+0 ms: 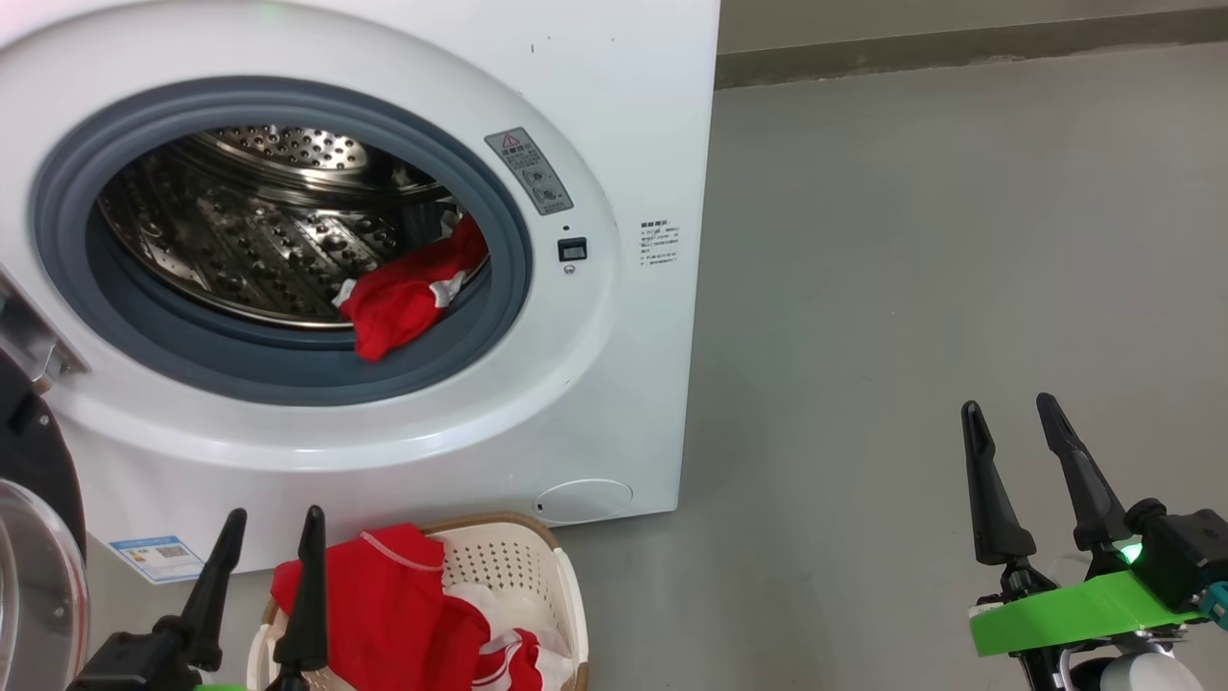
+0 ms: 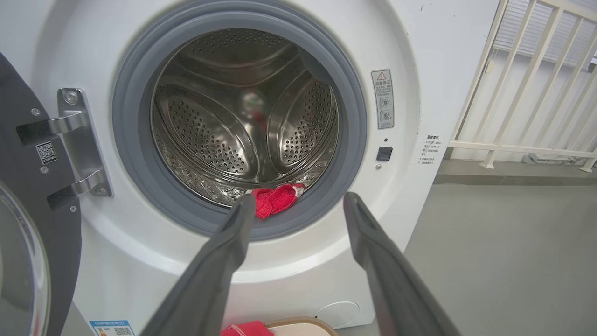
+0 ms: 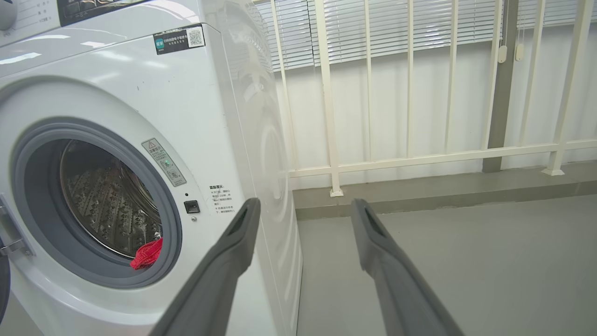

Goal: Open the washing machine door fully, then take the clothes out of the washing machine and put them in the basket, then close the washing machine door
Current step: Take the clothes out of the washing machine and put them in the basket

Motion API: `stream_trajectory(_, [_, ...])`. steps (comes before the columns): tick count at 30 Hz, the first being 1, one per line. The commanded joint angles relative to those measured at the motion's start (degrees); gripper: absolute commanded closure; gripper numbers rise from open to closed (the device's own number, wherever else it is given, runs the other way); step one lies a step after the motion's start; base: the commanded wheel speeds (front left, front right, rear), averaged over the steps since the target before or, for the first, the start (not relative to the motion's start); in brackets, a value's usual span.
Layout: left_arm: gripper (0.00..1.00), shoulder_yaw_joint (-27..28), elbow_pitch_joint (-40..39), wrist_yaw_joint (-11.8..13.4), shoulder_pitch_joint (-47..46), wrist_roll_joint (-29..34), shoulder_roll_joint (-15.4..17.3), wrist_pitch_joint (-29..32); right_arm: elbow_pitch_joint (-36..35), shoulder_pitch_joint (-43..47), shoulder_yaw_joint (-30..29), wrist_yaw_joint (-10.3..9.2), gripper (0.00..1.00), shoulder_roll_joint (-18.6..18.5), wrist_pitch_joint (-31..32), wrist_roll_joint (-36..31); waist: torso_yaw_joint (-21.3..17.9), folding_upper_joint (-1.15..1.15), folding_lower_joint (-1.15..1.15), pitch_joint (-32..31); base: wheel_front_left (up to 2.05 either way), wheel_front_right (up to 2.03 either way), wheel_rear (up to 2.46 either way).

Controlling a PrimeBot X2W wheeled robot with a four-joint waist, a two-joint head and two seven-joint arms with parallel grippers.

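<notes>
The white washing machine [image 1: 624,115] stands open, its black-rimmed door [image 1: 34,537] swung wide to the left, also seen as the door [image 2: 28,242]. A red garment [image 1: 408,293] lies at the drum's lower right, draped over the grey rubber ring; the same garment [image 2: 275,199] [image 3: 147,254] shows in both wrist views. More red and white clothes [image 1: 403,614] lie in the cream basket [image 1: 547,566] on the floor below the opening. My left gripper [image 1: 271,528] is open and empty, just left of the basket. My right gripper [image 1: 1012,415] is open and empty over bare floor at right.
Grey floor [image 1: 940,288] stretches to the right of the machine. A white railing [image 3: 419,93] with blinds behind it stands beyond a low step. The basket rim [image 2: 303,323] peeks in at the bottom of the left wrist view.
</notes>
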Motion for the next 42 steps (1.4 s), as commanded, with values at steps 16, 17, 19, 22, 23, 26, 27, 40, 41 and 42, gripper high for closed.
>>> stream_trajectory(16, [0.0,0.7,-0.4,-0.3,-5.7,-1.1,1.5,-0.7,-2.6,-2.0,1.8,0.43,0.0,-0.4,-0.4,-0.6,1.5,0.0,0.0,6.3,0.0,0.0,0.0])
stream_trajectory(17, [0.0,0.6,-0.1,-0.3,-6.6,-1.1,1.7,-0.7,-2.7,-2.2,2.0,0.43,0.0,-0.4,-0.4,-0.6,1.6,0.0,0.0,7.1,0.0,0.0,0.0])
stream_trajectory(19, [0.0,0.4,0.5,-0.3,-8.5,-1.2,1.9,-0.7,-2.9,-3.0,2.4,0.43,0.0,-0.4,-0.4,-0.7,2.0,0.0,0.0,8.7,0.0,0.0,0.0])
stream_trajectory(22, [0.0,0.2,1.8,-0.3,-12.1,-1.3,2.4,-0.7,-3.2,-4.2,2.7,0.43,0.0,-0.4,-0.4,-0.8,2.6,0.0,0.0,11.2,0.0,0.0,0.0])
stream_trajectory(23, [0.0,0.2,2.3,-0.3,-13.4,-1.1,2.6,-0.7,-3.3,-4.6,2.7,0.43,0.0,-0.4,-0.4,-0.8,2.8,0.0,0.0,12.0,0.0,0.0,0.0])
stream_trajectory(26, [0.0,0.2,4.4,-0.3,-17.2,-0.8,3.0,-0.7,-3.5,-5.7,3.0,0.43,0.0,-0.4,-0.4,-0.9,3.2,0.0,0.0,14.4,0.0,0.0,0.0])
stream_trajectory(27, [0.0,0.2,5.2,-0.3,-18.5,-0.9,3.2,-0.7,-3.6,-6.0,3.2,0.43,0.0,-0.4,-0.4,-1.0,3.3,0.0,0.0,15.3,0.0,0.0,0.0])
stream_trajectory(40, [0.0,1.0,12.7,-0.3,-32.8,-3.9,6.3,-0.7,-4.9,-11.8,4.2,0.43,0.0,-0.4,-0.4,-0.7,2.4,0.0,0.0,25.1,0.0,0.0,0.0])
stream_trajectory(41, [0.0,1.0,13.6,-0.3,-34.3,-3.8,6.5,-0.7,-4.9,-12.2,4.3,0.43,0.0,-0.4,-0.4,-0.7,2.4,0.0,0.0,25.9,0.0,0.0,0.0])
stream_trajectory(42, [0.0,0.9,14.4,-0.3,-35.8,-3.7,6.7,-0.7,-5.0,-12.6,4.3,0.43,0.0,-0.4,-0.4,-0.7,2.4,0.0,0.0,26.7,0.0,0.0,0.0])
